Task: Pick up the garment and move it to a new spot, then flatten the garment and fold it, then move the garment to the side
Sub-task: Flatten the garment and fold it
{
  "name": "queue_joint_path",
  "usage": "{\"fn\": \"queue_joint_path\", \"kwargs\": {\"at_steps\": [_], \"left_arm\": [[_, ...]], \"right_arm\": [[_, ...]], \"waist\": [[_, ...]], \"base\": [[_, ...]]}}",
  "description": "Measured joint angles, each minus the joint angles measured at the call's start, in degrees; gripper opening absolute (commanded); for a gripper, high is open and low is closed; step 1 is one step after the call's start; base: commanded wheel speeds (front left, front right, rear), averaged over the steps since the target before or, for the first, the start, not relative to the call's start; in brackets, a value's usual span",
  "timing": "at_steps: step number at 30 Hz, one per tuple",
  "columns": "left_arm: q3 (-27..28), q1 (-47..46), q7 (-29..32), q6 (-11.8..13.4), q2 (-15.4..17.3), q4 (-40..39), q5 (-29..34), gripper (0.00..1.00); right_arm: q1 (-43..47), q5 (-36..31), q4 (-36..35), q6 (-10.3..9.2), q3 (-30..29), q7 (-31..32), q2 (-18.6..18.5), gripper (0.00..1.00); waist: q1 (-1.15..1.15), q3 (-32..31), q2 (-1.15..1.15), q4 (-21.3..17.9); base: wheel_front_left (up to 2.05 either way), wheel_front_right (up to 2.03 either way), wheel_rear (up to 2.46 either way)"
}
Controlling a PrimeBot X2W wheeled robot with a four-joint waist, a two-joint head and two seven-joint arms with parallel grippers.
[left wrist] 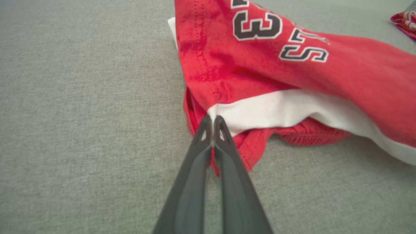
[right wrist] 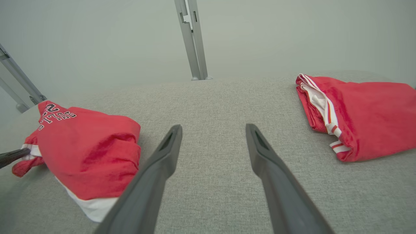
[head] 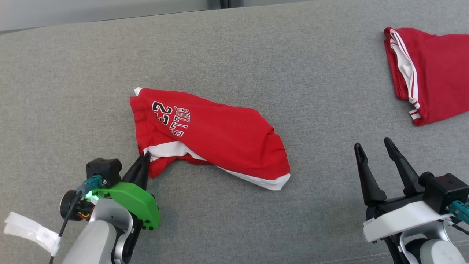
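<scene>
The garment (head: 216, 139), red shorts with black-and-white lettering (head: 172, 117) and a white band (head: 172, 148) along the hem, lies crumpled on the grey cloth-covered tabletop (head: 256, 47). It is bunched rather than spread, with one layer folded over another and the hem twisted under at its near edge.

At the garment's near left corner, where the white band meets the red cloth, I find the left gripper (head: 144, 157). Its fingers are pressed together, and in the left wrist view the white band's edge sits pinched between them at the tips (left wrist: 213, 122). I judge this a thin grip on the hem edge, taken low and at a corner so that the cloth hangs open when raised instead of coming up as a lump. The grip holds little material; a quick pull may let it slip.

To the garment's right, well apart from it and touching nothing, the right gripper (head: 373, 144) moves with its fingers spread wide over bare cloth. I judge it is kept free to take the opposite corner for flattening.

Beyond the garment, to its far right, a second red garment (head: 436, 73) with white stripes lies folded near the tabletop's edge.

Status: the first step, the pick-up, is in hand; the garment is not yet lifted.
</scene>
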Motion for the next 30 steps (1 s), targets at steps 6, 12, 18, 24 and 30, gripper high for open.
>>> {"fn": "queue_joint_path", "kwargs": {"at_steps": [6, 12, 18, 24, 30], "left_arm": [[-0.02, -0.80, -1.21, -0.34, 0.09, 0.82, 0.09, 0.00], [-0.40, -1.36, -1.78, 0.14, 0.14, -0.36, 0.41, 0.00], [-1.26, -2.08, -1.94, 0.22, -0.24, -1.21, 0.68, 0.00], [-1.58, -2.32, -2.67, 0.48, -0.49, -1.93, 0.86, 0.00], [-1.32, -2.33, -5.10, 1.19, -0.51, -3.58, 1.10, 0.00]], "right_arm": [[-0.83, 0.69, 2.05, 0.00, 3.45, 0.27, -1.67, 1.00], [-2.86, 3.07, 7.19, 0.00, 11.32, 0.45, -4.15, 1.00], [-5.76, 5.14, 13.18, 0.01, 17.83, -0.24, -4.77, 1.00], [-7.17, 6.41, 16.79, 0.00, 19.82, -1.55, -5.16, 1.00], [-9.25, 6.56, 18.05, 0.00, 18.95, -4.17, -5.37, 0.00]], "waist": [[0.00, 0.49, 0.00, 0.22], [0.00, 1.26, 0.00, 1.53], [0.00, 2.31, 0.00, 3.75], [0.00, 3.22, 0.00, 5.39], [0.00, 3.49, 0.00, 5.43]], "base": [[0.00, 0.00, 0.00], [0.00, 0.00, 0.00], [0.00, 0.00, 0.00], [0.00, 0.00, 0.00], [0.00, 0.00, 0.00]]}}
